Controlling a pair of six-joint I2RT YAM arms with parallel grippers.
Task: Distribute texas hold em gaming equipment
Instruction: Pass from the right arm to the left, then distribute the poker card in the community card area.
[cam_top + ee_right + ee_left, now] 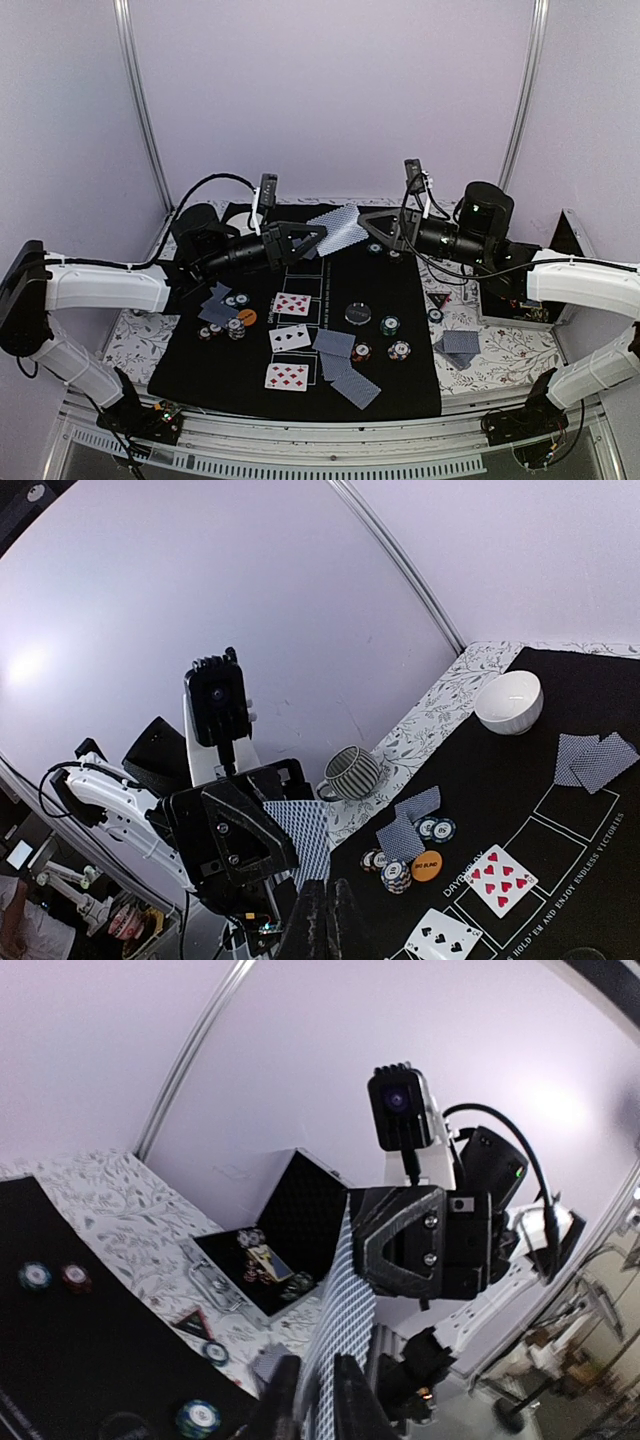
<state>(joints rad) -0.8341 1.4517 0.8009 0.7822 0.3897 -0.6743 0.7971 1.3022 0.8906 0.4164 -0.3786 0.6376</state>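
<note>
1. The left gripper (318,236) and the right gripper (366,224) meet tip to tip in the upper centre of the top view, above the far middle of the black mat (200,370).
2. A grey-blue-backed playing card (338,226) hangs between them in the air, clear of the mat.
3. In the left wrist view the card stands on edge, rising from the bottom centre. The left fingers (352,1405) sit against both of its faces, so those jaws are clamped on it.
4. At the bottom of the right wrist view the right jaws are pressed together, pinching the card's opposite edge.
5. Three face-up cards (292,304) lie in a column at lower centre of the mat, two showing red pips and one showing spades.
6. Overlapping face-down cards (345,368) lie just right of that column.
7. A teal chip stack (390,325) stands right of centre, with red chip stacks (361,351) just below it and a dark round disc (357,313) beside it.
8. A chip cluster (228,326) touches an orange button disc (247,316) at left centre.
9. A black-red triangle (438,298) lies on the floral cloth just off the mat's right edge.
10. A white bowl (508,702) stands at the upper right of the right wrist view.
</note>
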